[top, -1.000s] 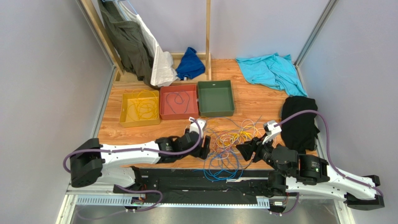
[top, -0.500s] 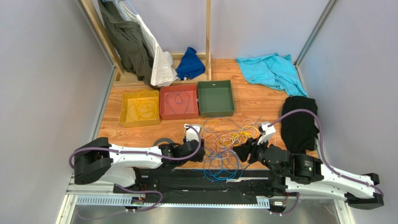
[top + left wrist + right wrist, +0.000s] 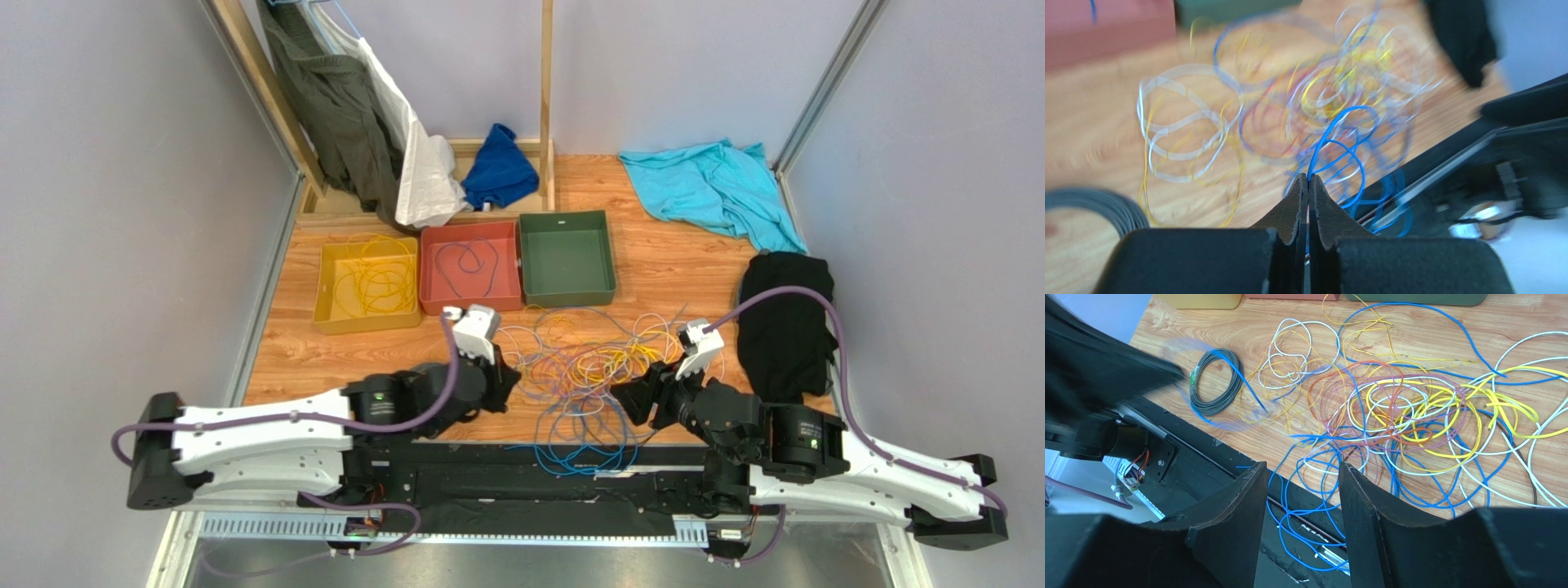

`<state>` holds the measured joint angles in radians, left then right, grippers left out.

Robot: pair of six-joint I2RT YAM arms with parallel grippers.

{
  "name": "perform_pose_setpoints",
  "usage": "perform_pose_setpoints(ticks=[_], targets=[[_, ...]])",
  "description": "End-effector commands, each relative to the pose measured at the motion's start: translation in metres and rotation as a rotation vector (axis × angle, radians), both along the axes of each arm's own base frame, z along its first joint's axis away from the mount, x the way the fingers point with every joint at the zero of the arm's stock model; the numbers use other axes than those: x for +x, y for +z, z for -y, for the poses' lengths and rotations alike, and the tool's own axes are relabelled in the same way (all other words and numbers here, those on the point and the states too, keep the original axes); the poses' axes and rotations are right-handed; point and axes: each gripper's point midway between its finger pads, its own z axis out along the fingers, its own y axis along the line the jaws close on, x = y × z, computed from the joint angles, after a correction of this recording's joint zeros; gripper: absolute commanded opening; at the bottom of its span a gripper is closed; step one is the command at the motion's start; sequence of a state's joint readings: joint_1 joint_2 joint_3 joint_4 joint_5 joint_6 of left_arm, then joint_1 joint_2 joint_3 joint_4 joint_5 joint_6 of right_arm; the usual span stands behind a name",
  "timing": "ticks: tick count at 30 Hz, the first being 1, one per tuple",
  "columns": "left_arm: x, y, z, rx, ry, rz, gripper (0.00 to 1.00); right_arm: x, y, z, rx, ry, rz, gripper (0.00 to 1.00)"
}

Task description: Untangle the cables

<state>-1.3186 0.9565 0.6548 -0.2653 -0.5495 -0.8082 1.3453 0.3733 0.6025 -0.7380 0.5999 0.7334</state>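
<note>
Half a second on, from above: swinging the left hand (image 3: 505, 386) back and leftward, away from the tangle of cables (image 3: 595, 368) lying mid-desk (image 3: 687, 263), and ending nearer the yellow tray (image 3: 367, 325). Keeping the right hand (image 3: 632, 398) parked at the tangle's right edge, much as in the earlier picture.

From the left wrist: pinching a blue cable (image 3: 1338, 150) between fingers pressed tight together, and trailing it out of the blurred heap behind. Probably starting to draw one strand free, though not yet getting it clear of the rest. Passing just beside the black coil (image 3: 1088, 205) at lower left.

From the right wrist: holding the fingers well apart above the near side of the heap, gripping nothing. Looking down on yellow, blue, white and reddish loops crossing over one another. Also seeing the coil off to the left, apart from the knot, with a blurred blue strand sweeping across it.
</note>
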Motion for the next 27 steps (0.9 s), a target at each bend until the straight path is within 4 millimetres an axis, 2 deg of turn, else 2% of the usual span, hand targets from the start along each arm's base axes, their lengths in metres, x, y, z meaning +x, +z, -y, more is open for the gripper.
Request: perform_pose_setpoints(ticks=[1, 3, 4, 6, 7, 8, 9, 11, 12, 14, 15, 17, 18, 20, 21, 25, 26, 27], targets=[[0.011, 0.119, -0.025, -0.119, 0.015, 0.203, 0.0, 0.0, 0.01, -0.007, 0.055, 0.004, 0.008, 0.5], [0.014, 0.152, -0.033, -0.122, 0.017, 0.259, 0.0, 0.0, 0.009, -0.008, 0.057, 0.007, 0.003, 0.5], [0.017, 0.185, -0.043, -0.12, 0.028, 0.313, 0.0, -0.001, 0.009, -0.009, 0.062, 0.009, 0.002, 0.5], [0.023, 0.21, -0.049, -0.088, 0.052, 0.362, 0.0, -0.001, 0.008, -0.01, 0.066, 0.013, 0.0, 0.5], [0.025, 0.238, -0.056, -0.094, 0.058, 0.406, 0.0, -0.002, 0.009, -0.01, 0.069, 0.016, -0.001, 0.5], [0.027, 0.251, -0.06, -0.095, 0.07, 0.427, 0.0, -0.001, 0.009, -0.01, 0.073, 0.013, 0.0, 0.5], [0.03, 0.274, -0.068, -0.093, 0.091, 0.47, 0.0, -0.001, 0.01, -0.009, 0.073, 0.014, 0.002, 0.5], [0.034, 0.294, -0.076, -0.088, 0.118, 0.505, 0.0, -0.002, 0.011, -0.009, 0.074, 0.017, 0.004, 0.5], [0.037, 0.313, -0.085, -0.082, 0.149, 0.539, 0.0, -0.002, 0.012, -0.009, 0.074, 0.019, 0.004, 0.5], [0.04, 0.331, -0.093, -0.075, 0.181, 0.571, 0.0, -0.003, 0.013, -0.008, 0.08, 0.025, 0.007, 0.49], [0.043, 0.347, -0.101, -0.06, 0.207, 0.602, 0.0, -0.003, 0.013, -0.007, 0.079, 0.023, 0.01, 0.49], [0.047, 0.359, -0.105, -0.037, 0.24, 0.627, 0.0, -0.003, 0.015, -0.006, 0.089, 0.022, 0.013, 0.5], [0.051, 0.371, -0.115, -0.025, 0.276, 0.647, 0.0, -0.003, 0.014, -0.006, 0.087, 0.022, 0.013, 0.49], [0.057, 0.375, -0.114, 0.004, 0.294, 0.653, 0.0, -0.003, 0.014, -0.005, 0.103, 0.023, 0.015, 0.49], [0.062, 0.381, -0.123, 0.01, 0.323, 0.655, 0.0, -0.003, 0.014, -0.006, 0.11, 0.024, 0.016, 0.49], [0.083, 0.379, -0.126, 0.012, 0.378, 0.632, 0.0, -0.006, 0.014, -0.006, 0.13, 0.039, 0.016, 0.49], [0.089, 0.374, -0.117, 0.017, 0.35, 0.625, 0.0, -0.006, 0.014, -0.006, 0.126, 0.04, 0.016, 0.49], [0.1, 0.372, -0.126, 0.018, 0.393, 0.604, 0.0, -0.007, 0.015, -0.005, 0.126, 0.045, 0.017, 0.5]])
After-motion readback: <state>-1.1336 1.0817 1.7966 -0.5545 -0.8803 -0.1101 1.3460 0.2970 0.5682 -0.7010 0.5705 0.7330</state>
